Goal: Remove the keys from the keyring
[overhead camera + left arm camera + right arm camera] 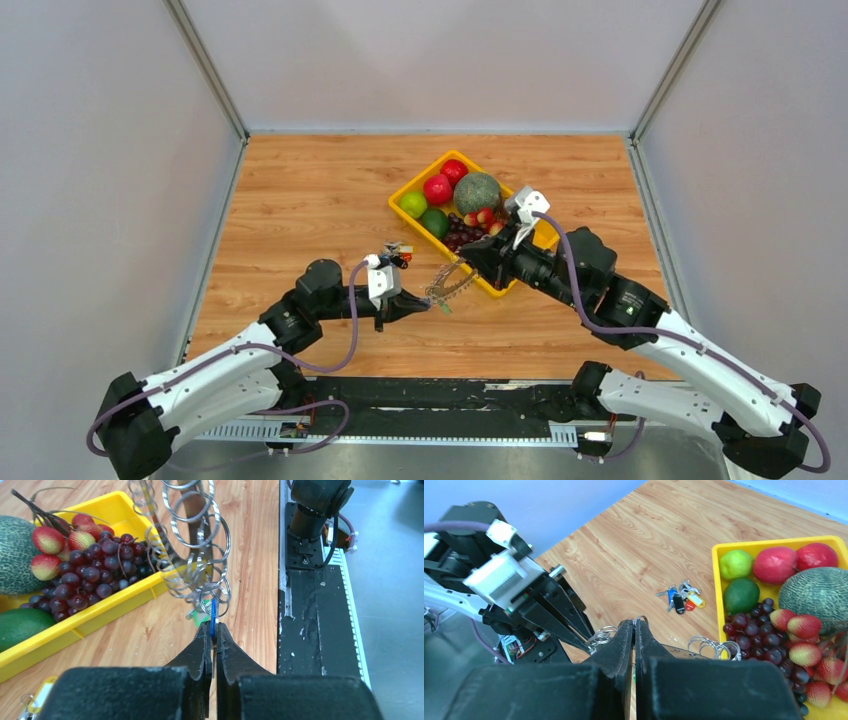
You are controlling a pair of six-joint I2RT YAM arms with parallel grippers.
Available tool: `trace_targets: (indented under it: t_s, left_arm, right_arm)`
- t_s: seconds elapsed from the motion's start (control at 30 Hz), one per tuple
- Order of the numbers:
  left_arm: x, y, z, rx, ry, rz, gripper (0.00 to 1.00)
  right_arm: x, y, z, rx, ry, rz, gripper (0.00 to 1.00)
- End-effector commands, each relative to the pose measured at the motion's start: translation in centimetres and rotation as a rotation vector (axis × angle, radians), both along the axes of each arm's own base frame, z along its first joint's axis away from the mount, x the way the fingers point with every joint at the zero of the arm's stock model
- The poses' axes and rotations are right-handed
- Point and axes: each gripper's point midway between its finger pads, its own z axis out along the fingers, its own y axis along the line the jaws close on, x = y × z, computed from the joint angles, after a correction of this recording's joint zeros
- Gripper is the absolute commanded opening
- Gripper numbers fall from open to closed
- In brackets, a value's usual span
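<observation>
**Keyring held at both ends; separation not yet made**

Position: the keyring [455, 278] is held off the table [300, 200], just beyond the near-left corner of the yellow tray [769, 544], between the two arms. Metal wire loops hang bunched along it.

Fingers: the left gripper [212, 630] has its fingers pressed together on a blue-headed key [212, 614] at the near end of the bunch. The right gripper [634, 627] is likewise closed. A thin wire loop shows at its tips, so I judge that it is pinching the ring itself.

Step in hand, as judged: working the pinched key off the ring. To do it well, the right arm should hold the ring firm while the left draws the key along the wire toward the split. It should follow the curve, not pull straight away, which would only drag the whole bunch. A green head sits just beside the blue one and may snag.

Container: the tray holds a lime [735, 564], a darker green fruit [742, 595], two red apples [775, 565], a melon [816, 592], dark grapes [759, 632] and strawberries [804, 626]. No key is seen in it.

A separate small cluster of coloured keys [681, 600] lies on the table left of the tray, apart from the work.
</observation>
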Motion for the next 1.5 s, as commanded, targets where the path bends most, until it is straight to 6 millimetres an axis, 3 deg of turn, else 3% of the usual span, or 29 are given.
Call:
trace_targets:
  t_s: [0.0, 0.03, 0.07, 0.1, 0.13, 0.17, 0.23, 0.33, 0.53, 0.7, 0.93, 1.33, 1.47]
  left_arm:
    - [0.4, 0.7, 3.0, 0.035, 0.030, 0.070, 0.00]
    - [0.1, 1.3, 2.0, 0.098, 0.072, 0.082, 0.00]
    - [0.6, 1.5, 3.4, 0.099, 0.058, 0.113, 0.00]
    - [0.4, 2.3, 2.5, 0.163, 0.091, 0.131, 0.00]
    - [0.7, 3.1, 2.9, 0.209, 0.102, 0.170, 0.00]
    - [0.8, 3.5, 3.1, 0.233, 0.087, 0.181, 0.00]
    - [1.0, 4.7, 4.0, 0.297, 0.066, 0.212, 0.00]
    - [1.1, 6.5, 5.7, 0.385, 0.041, 0.249, 0.00]
    - [0.6, 8.4, 8.1, 0.515, -0.037, 0.202, 0.00]
    - [1.0, 9.9, 9.0, 0.591, -0.099, 0.225, 0.00]
    - [1.4, 10.0, 10.1, 0.588, -0.155, 0.257, 0.00]
    - [0.6, 8.8, 11.4, 0.456, -0.216, 0.215, 0.00]
    - [0.3, 8.7, 11.5, 0.447, -0.203, 0.205, 0.00]
  right_arm:
    - [0.2, -1.5, 1.1, 0.065, -0.027, -0.064, 0.05]
    - [0.1, -1.6, 0.5, 0.062, -0.020, -0.064, 0.06]
    - [0.0, -1.7, -0.1, 0.057, -0.010, -0.064, 0.07]
    - [-0.1, -1.8, -0.6, 0.056, 0.001, -0.065, 0.09]
    - [-0.2, -1.8, -1.3, 0.053, 0.014, -0.066, 0.12]
    - [-0.3, -1.9, -1.7, 0.054, 0.025, -0.067, 0.19]
    - [-0.5, -2.1, -2.6, 0.055, 0.043, -0.066, 0.43]
    - [-1.6, -1.4, -3.7, 0.040, 0.054, 0.009, 0.58]
    - [-2.7, 0.6, -5.5, 0.021, 0.103, 0.116, 0.63]
    - [-3.0, 2.2, -4.6, 0.062, 0.095, 0.186, 0.72]
    - [-4.2, 3.8, -2.0, 0.184, 0.039, 0.298, 0.68]
    - [-5.4, 7.5, -2.3, 0.159, 0.069, 0.423, 0.53]
    - [-6.3, 8.3, -1.5, 0.178, 0.050, 0.465, 0.53]
